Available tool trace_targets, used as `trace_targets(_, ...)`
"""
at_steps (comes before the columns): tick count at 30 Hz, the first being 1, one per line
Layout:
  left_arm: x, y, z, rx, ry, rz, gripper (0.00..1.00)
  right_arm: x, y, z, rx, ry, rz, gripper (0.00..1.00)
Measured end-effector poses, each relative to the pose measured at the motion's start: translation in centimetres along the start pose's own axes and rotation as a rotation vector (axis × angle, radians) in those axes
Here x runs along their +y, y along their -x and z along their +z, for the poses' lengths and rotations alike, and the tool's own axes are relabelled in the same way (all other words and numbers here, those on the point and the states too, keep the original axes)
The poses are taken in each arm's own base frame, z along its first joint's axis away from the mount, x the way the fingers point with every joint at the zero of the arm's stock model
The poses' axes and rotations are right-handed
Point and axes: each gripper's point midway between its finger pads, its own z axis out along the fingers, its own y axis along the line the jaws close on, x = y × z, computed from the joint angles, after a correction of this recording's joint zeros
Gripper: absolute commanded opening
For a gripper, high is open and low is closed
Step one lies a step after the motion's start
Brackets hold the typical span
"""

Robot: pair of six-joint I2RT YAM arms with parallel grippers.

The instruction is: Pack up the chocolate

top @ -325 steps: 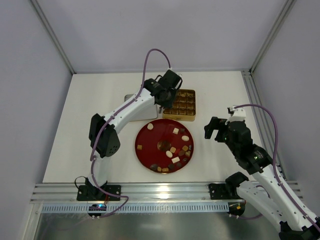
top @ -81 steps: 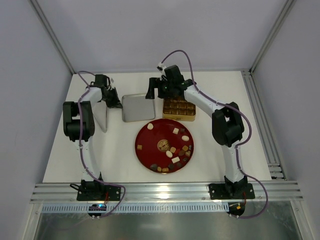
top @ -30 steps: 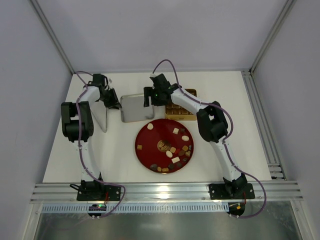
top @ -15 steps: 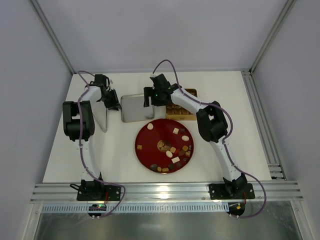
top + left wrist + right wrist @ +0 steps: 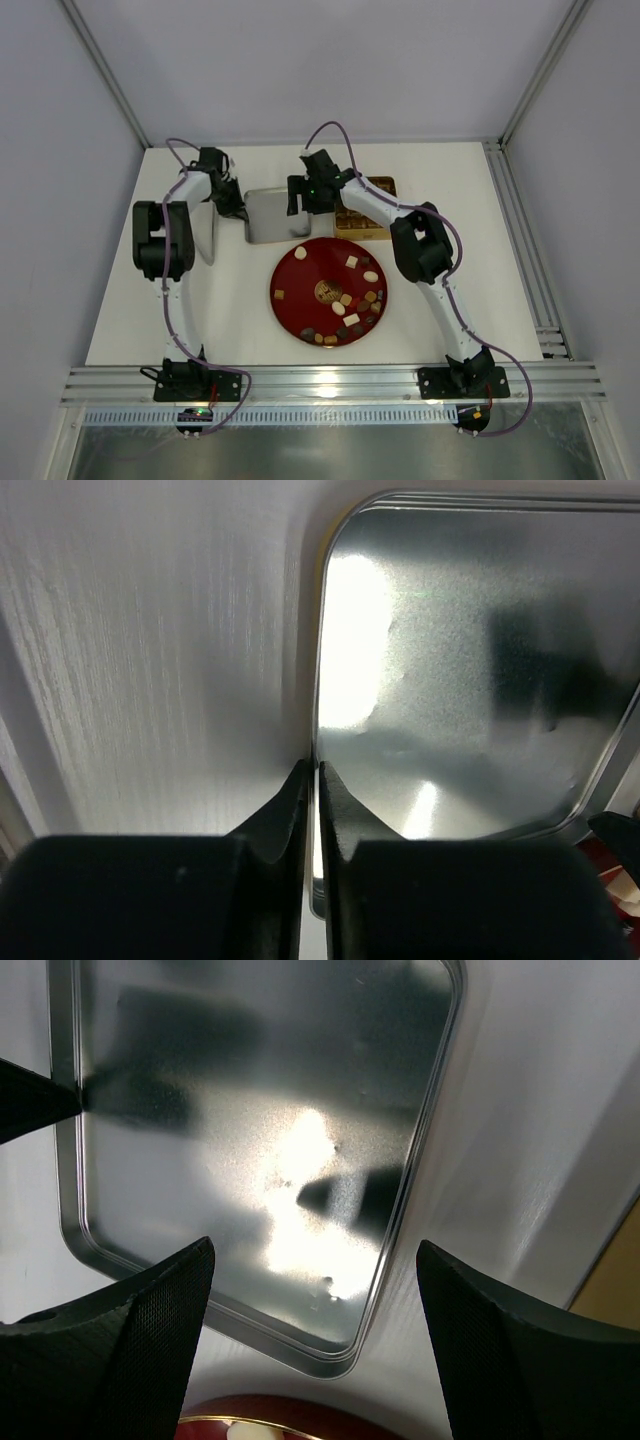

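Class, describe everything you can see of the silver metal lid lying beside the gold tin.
The silver metal lid is a shallow rectangle of shiny, reflective sheet metal with rounded corners and a raised rim. It lies flat on the white table, left of the gold tin and just beyond the red plate. The left gripper pinches its left rim; the right gripper hovers open above it.

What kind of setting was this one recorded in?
Probably a lab robot test cell: a white table boxed in by plain grey walls, with aluminium rails along the near edge.
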Motion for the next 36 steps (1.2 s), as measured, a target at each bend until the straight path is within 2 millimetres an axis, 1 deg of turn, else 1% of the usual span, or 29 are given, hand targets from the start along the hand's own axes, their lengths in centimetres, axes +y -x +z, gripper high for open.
trace_targets(1,0.0,0.0,0.1,0.000,0.000,0.000,0.00,0.0,0.0,0.0,0.000,0.000,0.000,0.82)
trace_targets(8,-0.1,0.5,0.2,0.001,-0.005,0.002,0.00,0.1,0.3,0.5,-0.005,0.005,0.000,0.82)
trace_targets(11,-0.3,0.4,0.2,0.014,-0.036,-0.008,0.00,0.1,0.2,0.7,0.000,0.002,0.000,0.82)
trace_targets(14,0.1,0.4,0.0,0.030,-0.072,-0.034,0.00,0.0,0.2,0.7,0.003,-0.003,0.000,0.82)
trace_targets(17,1.1,0.6,-0.3,0.034,-0.089,-0.066,0.00,-0.1,0.4,0.6,-0.002,-0.011,0.000,0.82)
trace_targets(22,1.9,0.8,-0.6,0.041,-0.111,-0.097,0.00,-0.1,1.3,0.0,-0.017,-0.031,0.000,0.82)
trace_targets(25,1.6,0.8,-0.7,0.049,-0.131,-0.100,0.00,0.2,1.8,-0.2,-0.029,-0.027,-0.001,0.81)
trace_targets(28,1.2,0.7,-0.7,0.056,-0.153,-0.101,0.00,0.1,1.8,-0.1,-0.027,-0.028,0.000,0.77)
trace_targets(31,1.1,0.5,-0.6,0.066,-0.167,-0.104,0.00,0.0,1.5,0.3,-0.019,-0.029,0.004,0.75)
trace_targets(36,0.9,0.4,-0.7,0.076,-0.185,-0.110,0.00,-0.3,0.9,1.2,-0.003,-0.036,0.009,0.75)
